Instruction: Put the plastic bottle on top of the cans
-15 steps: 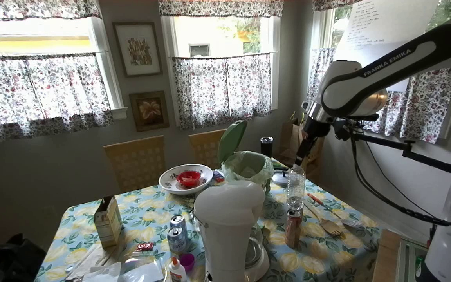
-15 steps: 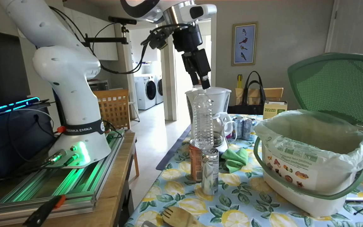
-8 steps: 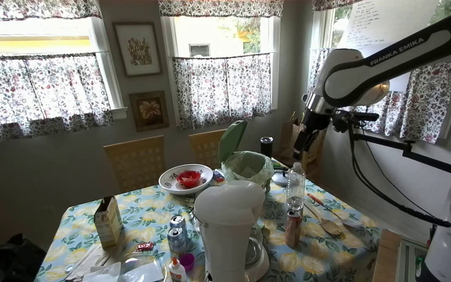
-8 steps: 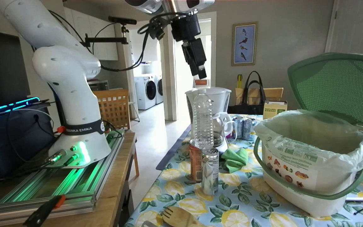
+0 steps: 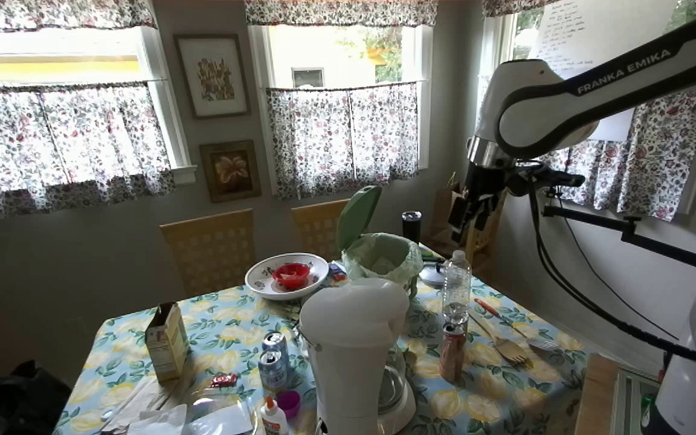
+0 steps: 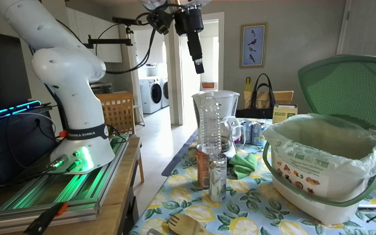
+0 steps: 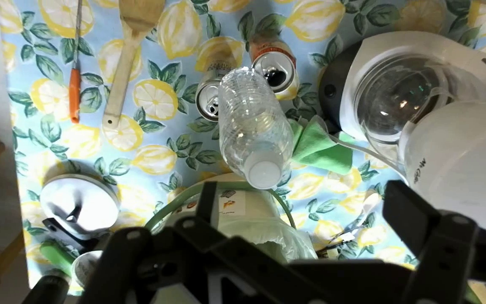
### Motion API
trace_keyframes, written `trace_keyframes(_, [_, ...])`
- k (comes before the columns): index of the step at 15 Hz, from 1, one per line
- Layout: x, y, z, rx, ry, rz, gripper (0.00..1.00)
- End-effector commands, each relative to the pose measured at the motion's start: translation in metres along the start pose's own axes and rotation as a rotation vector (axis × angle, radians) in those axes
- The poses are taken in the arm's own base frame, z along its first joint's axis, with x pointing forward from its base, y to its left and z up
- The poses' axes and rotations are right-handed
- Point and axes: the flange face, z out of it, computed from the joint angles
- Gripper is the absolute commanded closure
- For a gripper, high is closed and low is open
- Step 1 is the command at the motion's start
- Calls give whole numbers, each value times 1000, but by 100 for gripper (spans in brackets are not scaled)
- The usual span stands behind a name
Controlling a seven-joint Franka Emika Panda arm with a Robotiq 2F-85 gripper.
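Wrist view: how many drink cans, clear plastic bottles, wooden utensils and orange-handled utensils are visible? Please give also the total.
Cans (silver can, orange can): 2
Clear plastic bottle: 1
Wooden utensil: 1
Orange-handled utensil: 1
Total: 5

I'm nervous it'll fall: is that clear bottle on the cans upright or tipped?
Upright: the plastic bottle stands neck up in both exterior views, its base resting on the orange can and the silver can.
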Motion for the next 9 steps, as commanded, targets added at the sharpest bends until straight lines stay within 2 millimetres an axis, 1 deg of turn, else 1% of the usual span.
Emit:
trace_keyframes(1, [-6, 0, -19, -14, -24, -25, 0])
trace_keyframes(7, [-13, -5, -41, -13, -11, -44, 0])
trace_keyframes(8, [-8, -4, -29, 5, -15, -24, 0])
trace_keyframes(9, [-9, -5, -32, 6, -10, -25, 0])
